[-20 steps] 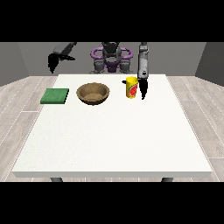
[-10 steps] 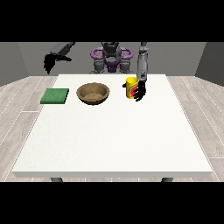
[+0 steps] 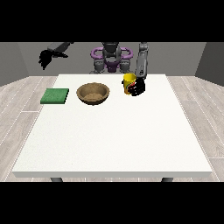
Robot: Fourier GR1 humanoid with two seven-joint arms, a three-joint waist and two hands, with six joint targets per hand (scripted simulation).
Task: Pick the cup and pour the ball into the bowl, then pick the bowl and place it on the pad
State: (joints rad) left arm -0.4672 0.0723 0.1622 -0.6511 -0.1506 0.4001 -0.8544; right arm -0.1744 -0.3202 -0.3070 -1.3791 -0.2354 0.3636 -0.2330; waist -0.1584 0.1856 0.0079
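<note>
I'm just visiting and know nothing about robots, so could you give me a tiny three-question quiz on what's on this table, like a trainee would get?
1. True or false: the green pad lies between the wooden bowl and the yellow cup.
2. Multiple choice: the hand at the view's right is A) raised in the air, B) at the cup with its fingers round it, C) resting in the bowl.
3. Fill in: the hand at the view's left hangs above the table's far ____ corner, as the camera sees it.

Key: 1 false, the bowl is in the middle. 2 B. 3 left.
</note>
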